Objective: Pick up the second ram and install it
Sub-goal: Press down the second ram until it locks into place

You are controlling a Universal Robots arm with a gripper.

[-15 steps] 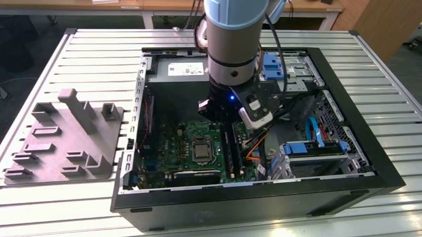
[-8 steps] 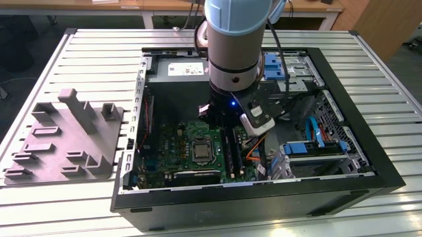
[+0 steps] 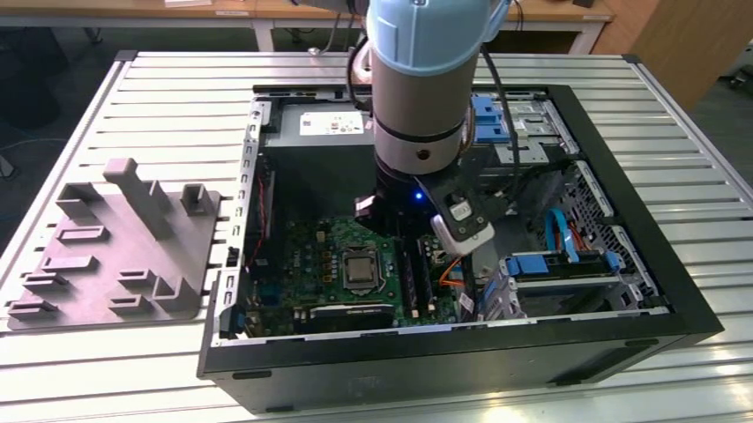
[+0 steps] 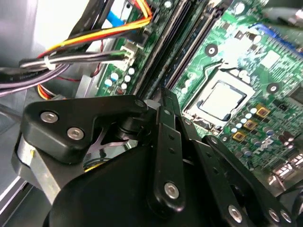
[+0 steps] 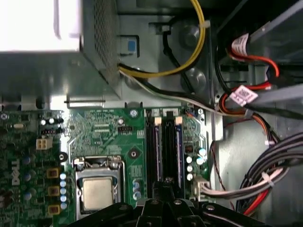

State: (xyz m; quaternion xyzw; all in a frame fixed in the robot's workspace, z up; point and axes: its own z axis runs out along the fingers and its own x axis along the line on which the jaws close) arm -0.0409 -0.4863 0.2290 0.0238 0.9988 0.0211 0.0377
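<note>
Silver slats make up the table (image 3: 130,97) under an open black computer case (image 3: 659,291). The gripper (image 5: 165,182) has its fingers (image 4: 166,101) close together, with the tips at the memory slots. The second ram (image 5: 179,146) stands in a slot beside the processor socket (image 5: 97,191). I cannot tell if the fingers pinch it. A white tag (image 5: 244,94) on a cable has print too small to read.

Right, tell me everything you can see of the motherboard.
The motherboard is a green circuit board lying flat inside the open computer case. It carries a silver processor in a metal-framed socket, long dark memory slots beside that, and small capacitors. A white connector with wires plugs in near the slots. The gripper is over one end of the slots; whether it touches the board cannot be told.
</note>
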